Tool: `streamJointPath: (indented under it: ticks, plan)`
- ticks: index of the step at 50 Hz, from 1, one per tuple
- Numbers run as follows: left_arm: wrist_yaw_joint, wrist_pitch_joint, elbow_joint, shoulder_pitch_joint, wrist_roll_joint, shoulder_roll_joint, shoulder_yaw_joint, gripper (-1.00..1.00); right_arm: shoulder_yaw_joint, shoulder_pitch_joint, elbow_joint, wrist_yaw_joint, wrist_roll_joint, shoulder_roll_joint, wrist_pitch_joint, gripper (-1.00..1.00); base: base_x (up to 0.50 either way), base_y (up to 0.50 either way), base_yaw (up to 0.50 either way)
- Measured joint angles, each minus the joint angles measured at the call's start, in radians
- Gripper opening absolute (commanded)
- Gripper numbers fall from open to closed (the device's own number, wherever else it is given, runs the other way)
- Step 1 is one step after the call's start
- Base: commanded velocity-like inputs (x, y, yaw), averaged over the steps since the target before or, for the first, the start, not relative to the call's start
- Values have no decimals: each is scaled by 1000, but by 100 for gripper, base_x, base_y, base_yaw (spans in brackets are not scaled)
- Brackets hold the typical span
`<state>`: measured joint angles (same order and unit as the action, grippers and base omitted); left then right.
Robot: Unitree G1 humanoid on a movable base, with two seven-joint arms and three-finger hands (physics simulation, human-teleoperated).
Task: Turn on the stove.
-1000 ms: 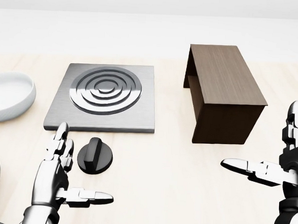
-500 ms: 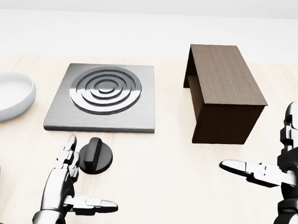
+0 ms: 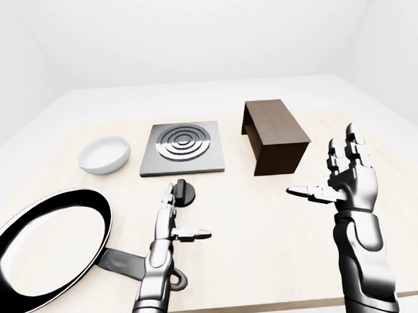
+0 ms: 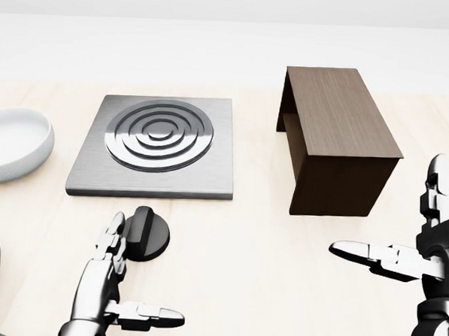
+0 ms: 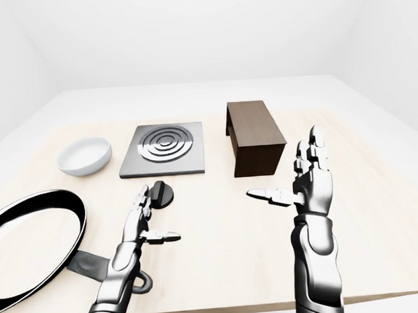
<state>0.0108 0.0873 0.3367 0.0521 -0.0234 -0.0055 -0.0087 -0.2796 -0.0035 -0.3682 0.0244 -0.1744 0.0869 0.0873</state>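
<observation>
— Where is the stove, and where is its control?

— The square steel stove point(image 4: 153, 149) with its ringed burner lies flat on the pale wooden counter point(image 4: 257, 260), upper left of centre in my head view. Its black round knob point(image 4: 144, 234) sits on the counter just below the stove's lower edge, apart from the plate itself, its raised grip bar running roughly top to bottom.

— And your hands?

— My left hand point(image 4: 105, 282) rises from the bottom of the head view, fingers point(image 4: 114, 237) straight and spread, holding nothing. The tips stand just beside the knob's left rim; I cannot tell whether they touch it. The thumb juts out to the right, well below the knob. My right hand point(image 3: 349, 181) is raised at the right of the left-eye view, palm open, fingers pointing up and thumb stretched left, empty, well apart from the knob and stove.

— What else is on the counter?

— A dark brown wooden box point(image 4: 335, 140) stands right of the stove, its open side facing left. A white bowl point(image 3: 105, 154) rests left of the stove. A black frying pan point(image 3: 46, 250) lies at the lower left of the left-eye view, its handle passing under my left forearm.
</observation>
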Motion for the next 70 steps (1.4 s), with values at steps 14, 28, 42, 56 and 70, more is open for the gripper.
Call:
streamJointPath:
  ticks: [14,28,42,56,70]
  plan:
    - [4,0,-91,-71,-36,-24,-77,100,7,1,9,-2,6,-2,0,100,0,0,0]
    - [6,0,-160,-115,-57,-42,-150,100,11,3,16,-5,10,-4,0,100,0,0,0]
    - [-15,0,130,120,-52,-37,-72,100,14,4,16,-6,11,-5,0,100,0,0,0]
    - [-23,0,337,305,-29,-38,-23,100,19,5,23,-8,14,-7,0,100,0,0,0]
    - [13,-126,-185,128,-16,-39,-79,100,22,7,28,-9,15,-8,0,100,0,0,0]
